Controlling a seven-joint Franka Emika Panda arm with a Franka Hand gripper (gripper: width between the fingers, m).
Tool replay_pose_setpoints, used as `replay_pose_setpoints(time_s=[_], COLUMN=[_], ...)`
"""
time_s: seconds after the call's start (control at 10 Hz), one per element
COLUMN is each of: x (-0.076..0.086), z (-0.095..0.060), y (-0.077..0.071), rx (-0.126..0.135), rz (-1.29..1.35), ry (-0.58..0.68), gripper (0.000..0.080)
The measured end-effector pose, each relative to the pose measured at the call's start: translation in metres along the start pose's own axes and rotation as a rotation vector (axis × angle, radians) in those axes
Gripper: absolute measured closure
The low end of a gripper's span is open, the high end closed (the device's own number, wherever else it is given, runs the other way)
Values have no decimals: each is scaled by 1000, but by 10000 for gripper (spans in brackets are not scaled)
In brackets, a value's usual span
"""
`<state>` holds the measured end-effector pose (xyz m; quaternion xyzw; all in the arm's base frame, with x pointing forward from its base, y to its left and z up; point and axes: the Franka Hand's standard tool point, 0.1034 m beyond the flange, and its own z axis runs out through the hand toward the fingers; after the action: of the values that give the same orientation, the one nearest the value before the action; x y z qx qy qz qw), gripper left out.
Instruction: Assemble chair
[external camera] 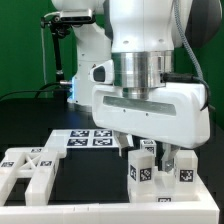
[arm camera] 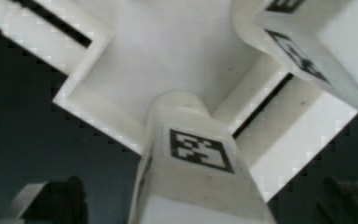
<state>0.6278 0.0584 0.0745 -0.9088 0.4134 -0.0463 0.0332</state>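
At about eight o'clock in the exterior view, a slotted frame piece (external camera: 28, 168) of the chair is lying flat on the dark table (external camera: 95, 198). Going rightward, the marker board (external camera: 90, 138) is lying near the middle of the picture, at about nine o'clock of the gripper (external camera: 148, 152). The gripper is hanging fingers-down just past the centre, towards five o'clock.

A tagged post (external camera: 143, 168) is standing upright at six o'clock of the hand, right under it and in line with the gap between the fingers. A second tagged post (external camera: 183, 172) is standing just beside the first at its three o'clock, and one silver-grey finger appears to be coming down between the two.

In the wrist view, the tagged post (arm camera: 197, 150) is sitting midway between the two blurred dark fingertips (arm camera: 51, 200), with dark table showing on either side of it. The jaws are standing wide apart, gripping nothing. A broad white piece (arm camera: 158, 50) is lying beyond the post; whether the two are touching cannot be told.
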Motion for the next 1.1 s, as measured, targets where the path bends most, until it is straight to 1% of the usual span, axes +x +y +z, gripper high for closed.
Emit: replay_pose_setpoints(time_s=[0.1, 0.5, 0.7, 1.1], x=[0, 4, 3, 6], z=[0, 0, 0, -1], y=[0, 2, 1, 2], rx=[0, -6, -18, -31], rz=[-53, -499, -643, -971], ry=[0, 5, 11, 14], gripper=[151, 151, 151, 151])
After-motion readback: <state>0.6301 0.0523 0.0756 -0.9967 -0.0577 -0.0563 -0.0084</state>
